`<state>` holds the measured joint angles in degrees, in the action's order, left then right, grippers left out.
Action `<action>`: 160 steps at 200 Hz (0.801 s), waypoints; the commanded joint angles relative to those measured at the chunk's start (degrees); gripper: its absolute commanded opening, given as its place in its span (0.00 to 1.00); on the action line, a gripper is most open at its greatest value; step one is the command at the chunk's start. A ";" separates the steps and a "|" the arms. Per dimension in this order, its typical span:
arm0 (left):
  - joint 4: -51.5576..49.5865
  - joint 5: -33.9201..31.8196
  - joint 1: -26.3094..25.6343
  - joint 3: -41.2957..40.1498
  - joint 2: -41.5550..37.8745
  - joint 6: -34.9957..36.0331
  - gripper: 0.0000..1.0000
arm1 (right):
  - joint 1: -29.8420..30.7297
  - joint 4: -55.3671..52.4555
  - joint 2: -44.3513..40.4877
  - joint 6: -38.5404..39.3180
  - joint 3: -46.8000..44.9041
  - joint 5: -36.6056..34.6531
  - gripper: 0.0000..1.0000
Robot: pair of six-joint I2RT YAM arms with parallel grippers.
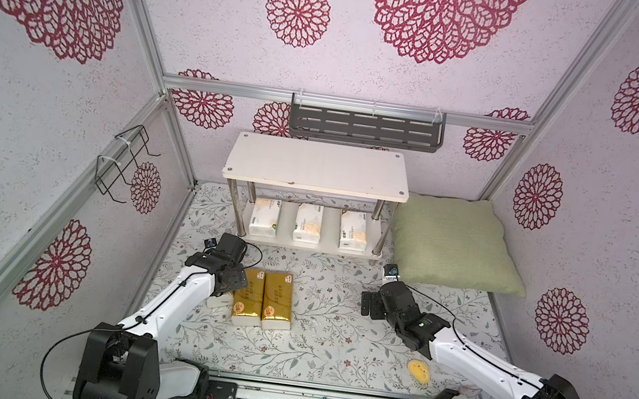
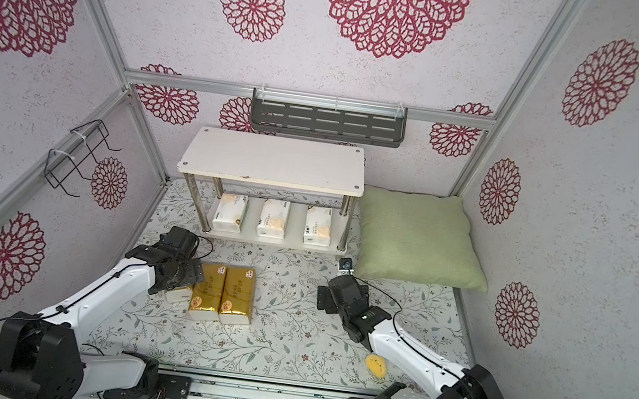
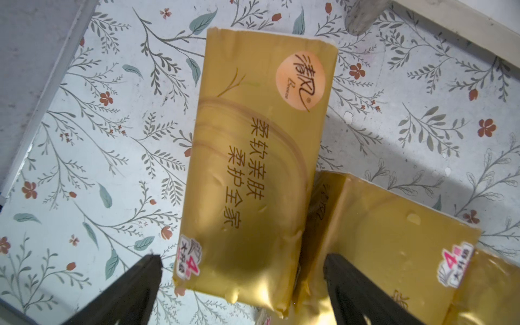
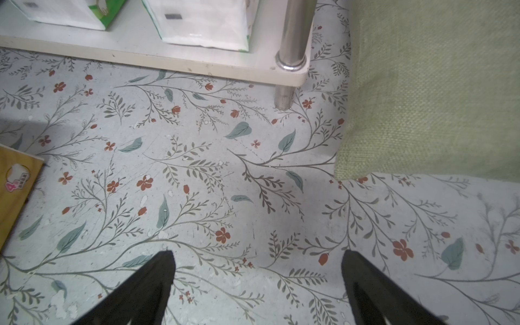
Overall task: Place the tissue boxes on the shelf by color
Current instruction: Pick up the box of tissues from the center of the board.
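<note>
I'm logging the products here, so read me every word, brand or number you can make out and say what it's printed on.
"清风", with small "Breeze": orange logo on the gold tissue pack.
"柔软亲肤 柔护全家": same pack's face.
"4": its corner sticker; other characters unclear.
"4": label on the second gold pack; rest unclear.
Print on the white packs on the shelf: too small to read.
</note>
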<state>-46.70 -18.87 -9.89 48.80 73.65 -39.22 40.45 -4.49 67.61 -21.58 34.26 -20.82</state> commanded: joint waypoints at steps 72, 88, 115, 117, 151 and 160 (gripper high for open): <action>7.50 3.05 3.74 -3.38 4.15 2.20 0.97 | 0.25 2.50 1.05 1.02 1.95 0.07 0.99; 8.89 3.13 3.78 -3.96 5.27 2.09 0.97 | 0.25 2.81 1.46 1.09 2.04 0.30 0.99; 13.01 3.81 3.91 -5.49 7.75 1.44 0.97 | 0.25 3.02 1.90 1.00 2.13 0.51 0.99; 13.18 3.90 3.91 -5.60 7.92 1.39 0.97 | 0.25 3.00 1.88 1.06 2.13 0.47 0.99; 15.31 3.99 3.92 -6.76 8.51 0.84 0.98 | 0.25 2.30 1.61 1.06 1.77 -0.10 0.99; 15.41 3.69 3.92 -6.87 8.08 0.70 1.00 | 0.25 2.29 1.66 1.01 1.69 -0.03 0.99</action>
<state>-33.67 -15.68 -6.20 42.63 81.89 -38.00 40.45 -2.79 69.43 -21.43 34.28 -20.71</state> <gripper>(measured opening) 0.984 0.991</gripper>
